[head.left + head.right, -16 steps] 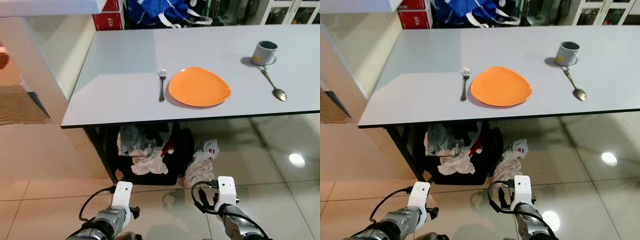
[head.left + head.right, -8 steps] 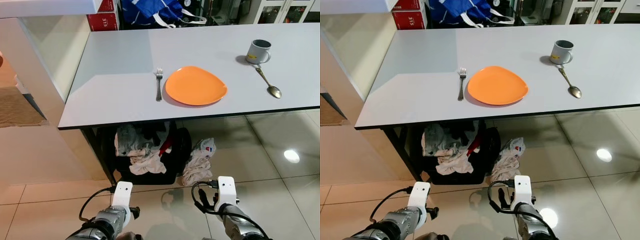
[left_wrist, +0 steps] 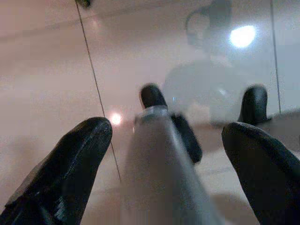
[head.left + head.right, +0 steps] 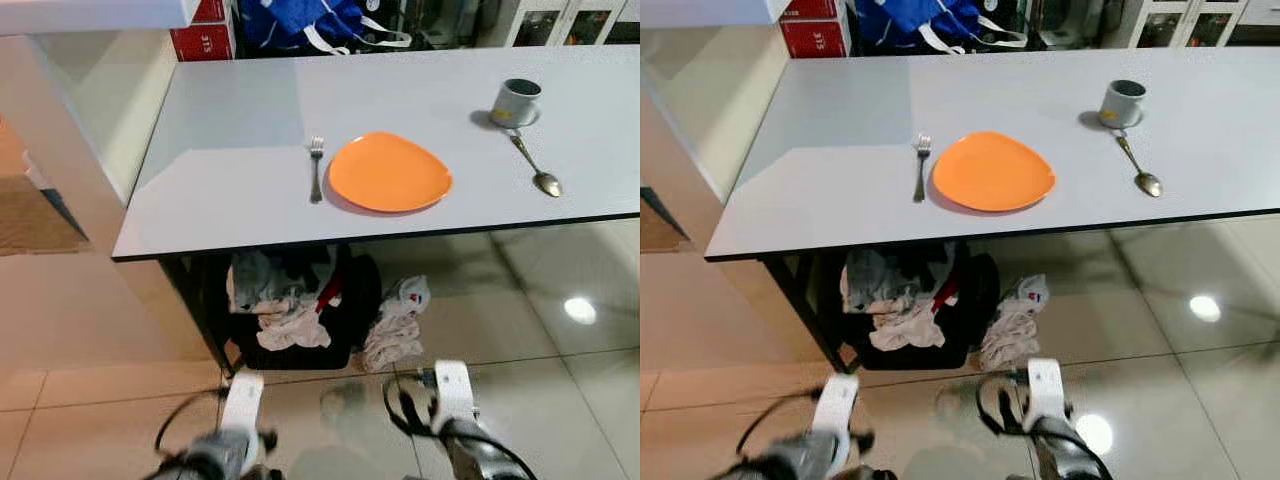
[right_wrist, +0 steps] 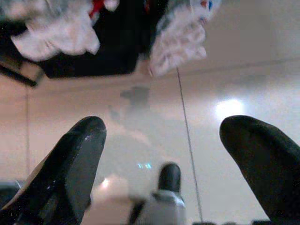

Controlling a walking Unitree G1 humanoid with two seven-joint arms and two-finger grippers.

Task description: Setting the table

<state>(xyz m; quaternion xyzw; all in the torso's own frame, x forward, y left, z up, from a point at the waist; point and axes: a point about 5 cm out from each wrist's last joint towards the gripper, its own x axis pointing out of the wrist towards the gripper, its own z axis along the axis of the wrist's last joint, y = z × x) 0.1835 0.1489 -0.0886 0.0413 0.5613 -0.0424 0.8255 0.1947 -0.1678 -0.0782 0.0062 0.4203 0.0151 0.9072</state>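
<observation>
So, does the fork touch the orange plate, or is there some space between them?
Apart. In the left eye view a strip of bare grey table separates the fork from the left rim of the orange plate.

— Where did things lie from the grippers?
— The table [image 4: 230, 110] stood ahead of both; on it, the fork [image 4: 316, 168] lay just left of the plate [image 4: 389, 173], with the mug [image 4: 516, 101] and spoon [image 4: 533, 168] (touching) farther right.
</observation>
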